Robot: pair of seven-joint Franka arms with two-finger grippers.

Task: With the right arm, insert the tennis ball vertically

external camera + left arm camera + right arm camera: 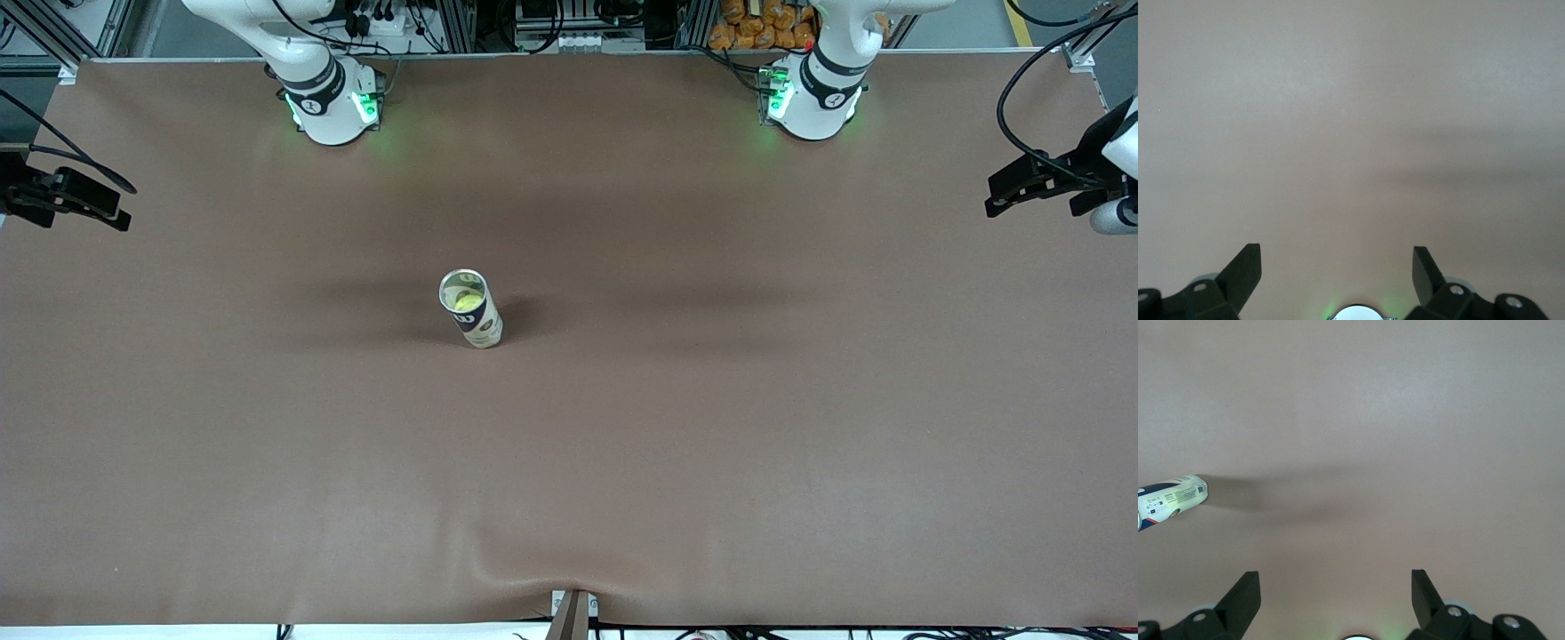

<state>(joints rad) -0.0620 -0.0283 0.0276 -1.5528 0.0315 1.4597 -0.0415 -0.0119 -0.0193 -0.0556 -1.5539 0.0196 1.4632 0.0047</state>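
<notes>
Table cover (711, 427): matt brown sheet, smooth, slight wrinkle at near edge. Ball can (473, 311): glossy printed label, shiny rim. Tennis ball (465, 302) inside: fuzzy yellow-green. Gripper fingers (1245, 597): matt black plastic.

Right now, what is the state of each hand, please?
Left hand: open, holding nothing, over bare table.
Right hand: open, holding nothing, apart from the can.
</notes>
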